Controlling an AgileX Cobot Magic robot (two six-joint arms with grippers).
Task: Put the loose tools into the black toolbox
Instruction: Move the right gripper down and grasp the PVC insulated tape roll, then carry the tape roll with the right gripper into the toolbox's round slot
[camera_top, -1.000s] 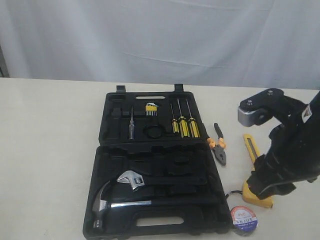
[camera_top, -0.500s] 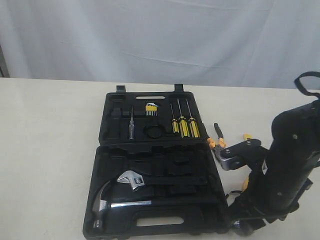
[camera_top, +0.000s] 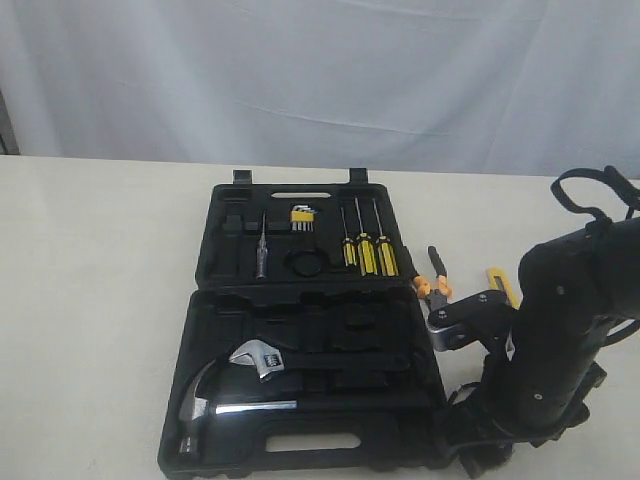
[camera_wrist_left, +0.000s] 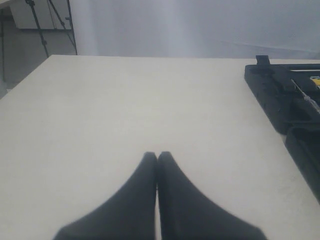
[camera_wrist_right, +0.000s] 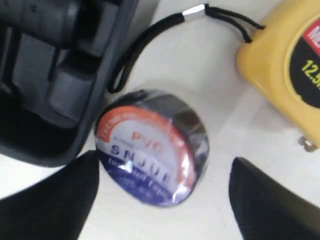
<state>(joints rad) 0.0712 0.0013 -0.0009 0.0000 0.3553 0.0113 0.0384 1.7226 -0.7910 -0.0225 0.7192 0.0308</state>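
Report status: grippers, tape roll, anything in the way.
Left gripper shut, empty, over table. Right gripper open, flanking black tape roll, not closed. Toolbox wall and tape measure close either side.

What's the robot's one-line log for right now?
right gripper: open, straddling black tape roll on table | left gripper: shut, empty | black toolbox: open | tape measure: beside roll, loose

Cream table (camera_top: 100, 300) carries toolbox (camera_top: 395, 440), pliers (camera_top: 437, 268), tape roll (camera_wrist_right: 150, 150).

Tape roll (camera_wrist_right: 150, 150) in glossy film wrap; toolbox (camera_wrist_right: 45, 75) – matt moulded plastic; hammer (camera_top: 200, 405) – polished steel.
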